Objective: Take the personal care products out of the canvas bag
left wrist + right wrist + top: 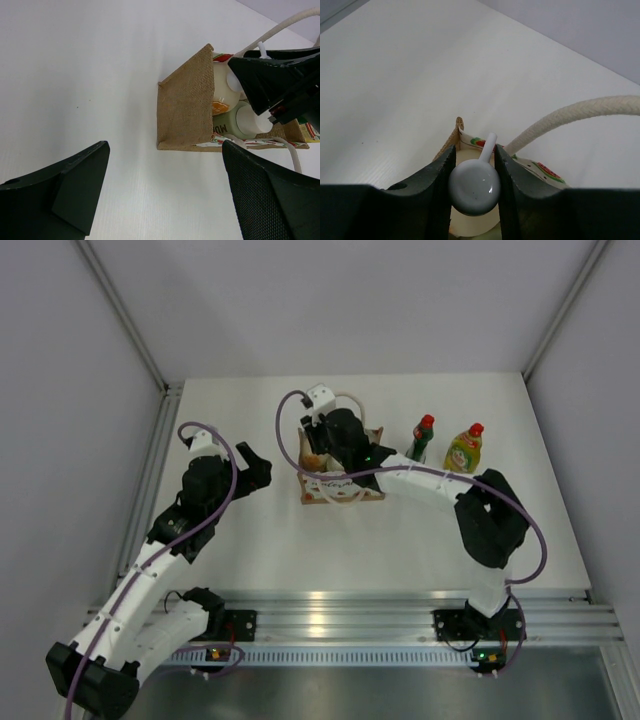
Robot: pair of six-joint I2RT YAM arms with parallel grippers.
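The tan canvas bag [340, 485] stands mid-table; its side wall shows in the left wrist view [185, 112]. My right gripper [474, 167] is over the bag's mouth, shut on the white nozzle head [474, 189] of the cream bottle [220, 92], which sits inside the bag. The pale cylinder with white cap [250, 122] lies in the bag beside it. The dark green bottle [421, 439] and the yellow-green bottle [464, 448], both red-capped, stand on the table right of the bag. My left gripper [255, 468] is open and empty, left of the bag.
A cream rope handle [580, 117] arches just right of my right fingers; it also shows in the left wrist view [280, 27]. Grey walls and a metal rail [160, 450] bound the table at left and back.
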